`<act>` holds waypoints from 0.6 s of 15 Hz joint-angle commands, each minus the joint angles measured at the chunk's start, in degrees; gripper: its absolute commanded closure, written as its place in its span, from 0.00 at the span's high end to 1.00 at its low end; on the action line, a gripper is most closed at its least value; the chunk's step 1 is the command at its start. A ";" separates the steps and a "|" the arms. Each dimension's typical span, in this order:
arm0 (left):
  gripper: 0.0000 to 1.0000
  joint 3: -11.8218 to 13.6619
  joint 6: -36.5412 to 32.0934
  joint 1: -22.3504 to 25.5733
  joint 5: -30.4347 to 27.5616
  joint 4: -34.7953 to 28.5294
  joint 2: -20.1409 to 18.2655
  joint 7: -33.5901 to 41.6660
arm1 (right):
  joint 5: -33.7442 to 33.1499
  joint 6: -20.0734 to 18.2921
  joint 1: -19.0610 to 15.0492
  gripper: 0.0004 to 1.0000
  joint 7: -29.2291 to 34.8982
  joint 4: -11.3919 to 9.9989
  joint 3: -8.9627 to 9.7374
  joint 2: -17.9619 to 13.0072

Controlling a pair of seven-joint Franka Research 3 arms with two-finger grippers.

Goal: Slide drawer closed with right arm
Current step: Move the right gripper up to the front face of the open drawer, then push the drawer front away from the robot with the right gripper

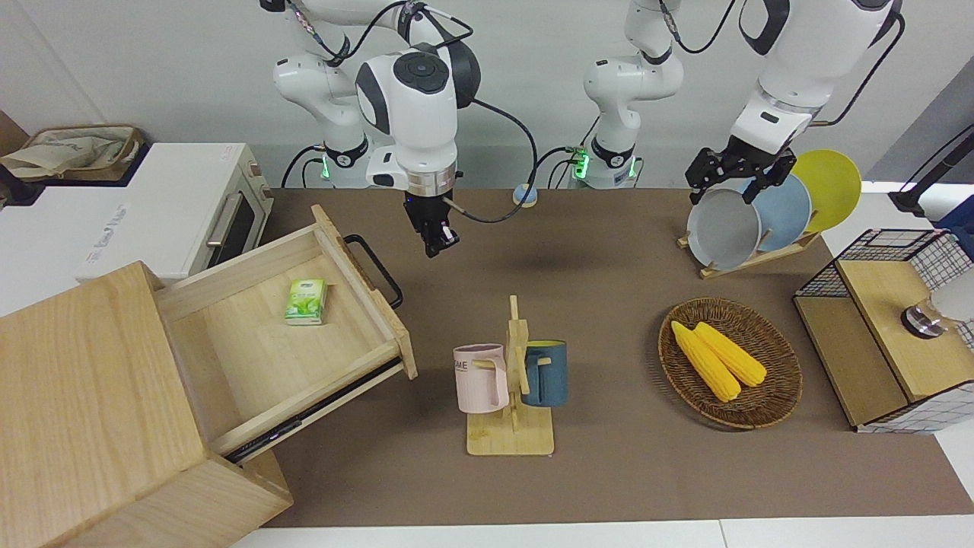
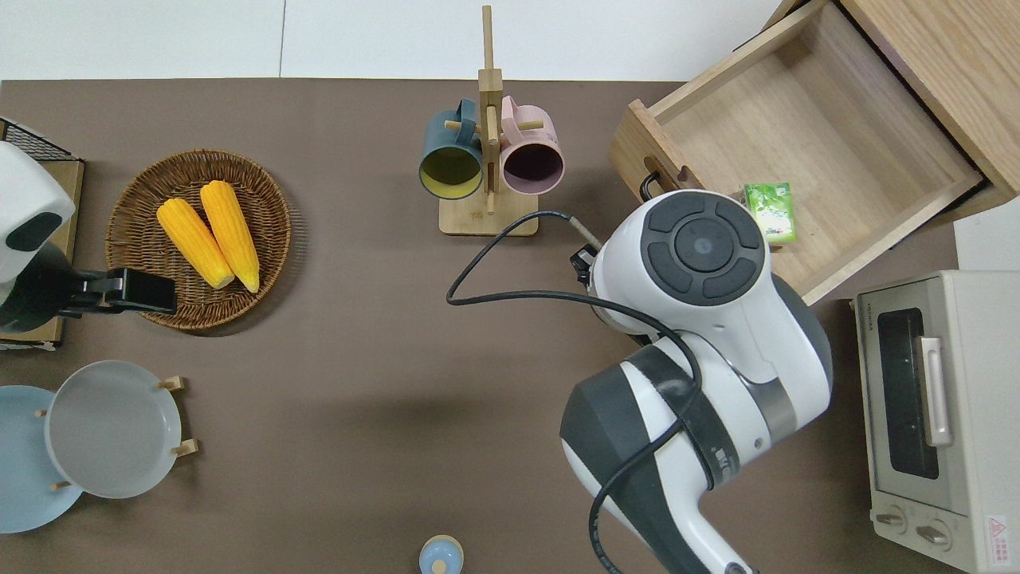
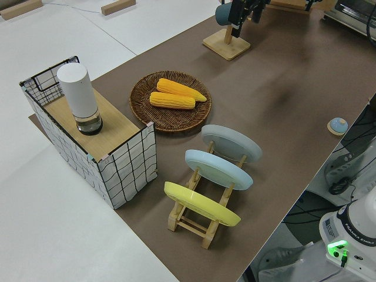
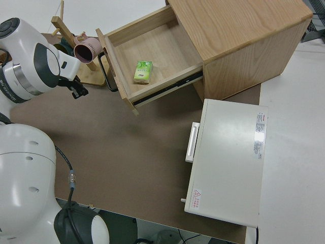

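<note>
The pale-wood drawer (image 1: pixel 289 335) stands pulled far out of its cabinet (image 1: pixel 91 411), with a green packet (image 1: pixel 306 301) lying in it. Its black bar handle (image 1: pixel 374 268) faces the middle of the table. My right gripper (image 1: pixel 434 242) hangs shut and empty over the brown mat, a short way from the handle toward the left arm's end, not touching it. In the overhead view the wrist hides it and covers part of the handle (image 2: pixel 647 185). The right side view shows the gripper (image 4: pixel 78 91) beside the drawer front (image 4: pixel 112 63). The left arm is parked, its gripper (image 1: pixel 727 183) open.
A white toaster oven (image 1: pixel 175 221) stands beside the cabinet, nearer to the robots. A mug rack (image 1: pixel 514 380) with a pink and a blue mug stands mid-table. A wicker basket (image 1: pixel 768 399) holds corn. There are also a plate rack (image 1: pixel 753 217), a wire-and-wood box (image 1: pixel 890 335) and a small bell (image 1: pixel 525 195).
</note>
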 commanded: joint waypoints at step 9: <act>1.00 0.03 -0.70 0.09 0.73 0.04 -0.59 0.23 | -0.35 1.14 -0.34 0.00 -8.33 1.45 -5.11 1.79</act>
